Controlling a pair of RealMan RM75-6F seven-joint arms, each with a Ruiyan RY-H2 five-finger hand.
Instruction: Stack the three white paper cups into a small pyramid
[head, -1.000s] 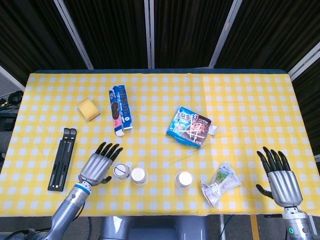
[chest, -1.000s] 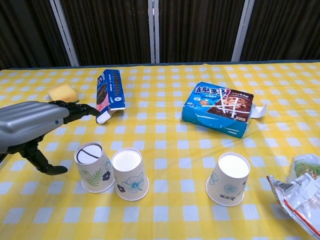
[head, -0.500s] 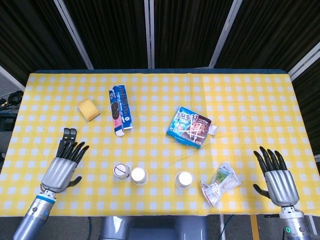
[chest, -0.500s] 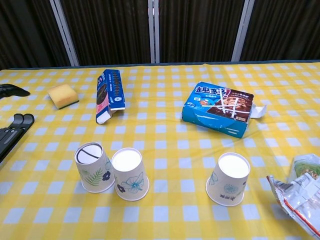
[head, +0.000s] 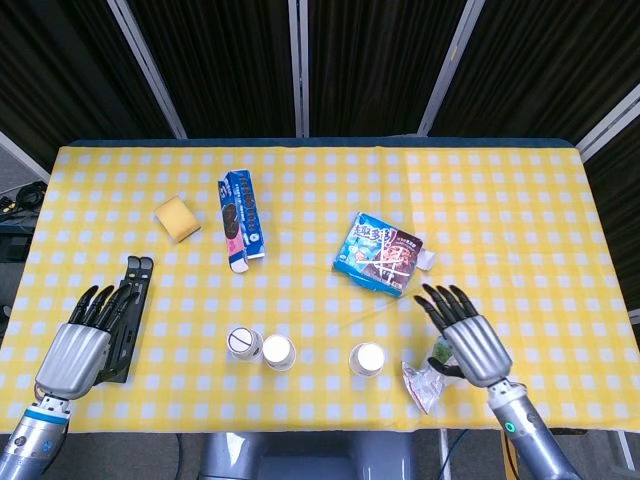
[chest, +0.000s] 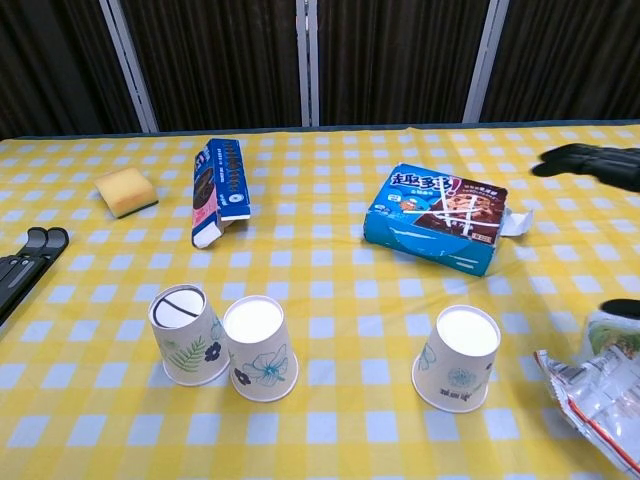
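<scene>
Paper cups, three of them, stand upside down on the yellow checked tabletop (head: 500, 200) near its front edge. The leftmost cup (head: 242, 344), with a black circle-and-line mark on its upturned base and a leaf print on its side, touches the middle cup (head: 279, 352), which carries a blue flower print. The third cup (head: 368, 360) stands apart to their right, just left of a crumpled snack wrapper (head: 432, 372). None is stacked on another.

The left hand (head: 78, 345) hovers near the front left corner with fingers spread and holds nothing; its fingertips lie over a black folding stand (head: 128, 300) that rests along the left edge. The right hand (head: 468, 335) hangs over the snack wrapper near the front edge, fingers spread and empty; in the chest view only its dark fingertips (chest: 575, 160) show at the right margin.

Further back, a yellow sponge (head: 177, 218) lies toward the left, a blue cookie box (head: 240, 220) lies on its side beside it, and an opened blue chocolate-biscuit box (head: 380, 254) sits near the middle of the tabletop, behind the third cup.
</scene>
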